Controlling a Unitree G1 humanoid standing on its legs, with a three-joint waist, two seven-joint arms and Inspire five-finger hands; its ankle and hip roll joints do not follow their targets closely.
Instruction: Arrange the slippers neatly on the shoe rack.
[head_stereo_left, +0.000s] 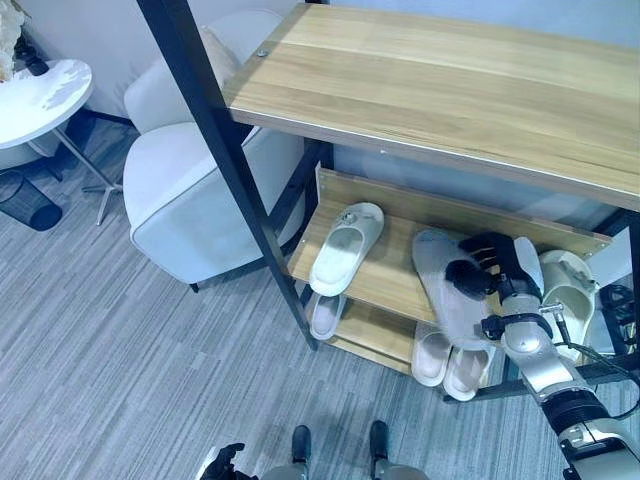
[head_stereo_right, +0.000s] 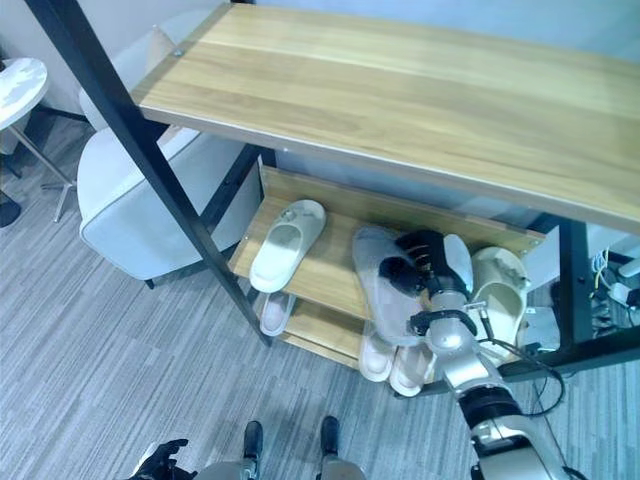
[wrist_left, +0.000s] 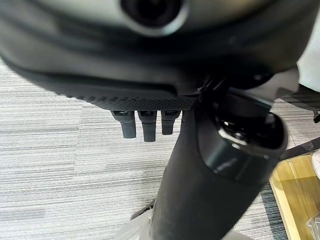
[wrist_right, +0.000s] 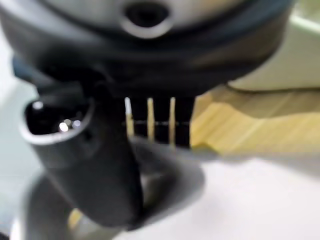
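Shoe rack (head_stereo_left: 420, 80): wooden shelves in a black frame; a broad top board, a middle shelf and a low shelf near the floor.
Left slipper, middle shelf (head_stereo_left: 346, 247): pale, lying alone at the left end, toe pointing to the far side, already squared to the shelf by the look of it.
Held slipper (head_stereo_left: 445, 285): grey-white, sole facing outward, tilted over the front edge of the middle shelf; probably still resting there, about to be lifted off.
Right hand (head_stereo_left: 487, 266): dark fingers and thumb curled round the held slipper from its right side, pinching it above mid-length; the slipper runs down and to the left of the palm.
Right slipper, middle shelf (head_stereo_left: 570, 290): cream, just beside the hand on the right.
Low shelf pair (head_stereo_left: 450, 365): two pale slippers side by side below the held one.
Left hand (wrist_left: 145, 125): hanging low near the floor, fingers straight, holding nothing.
Armchair (head_stereo_left: 190, 190): white, left of the rack.
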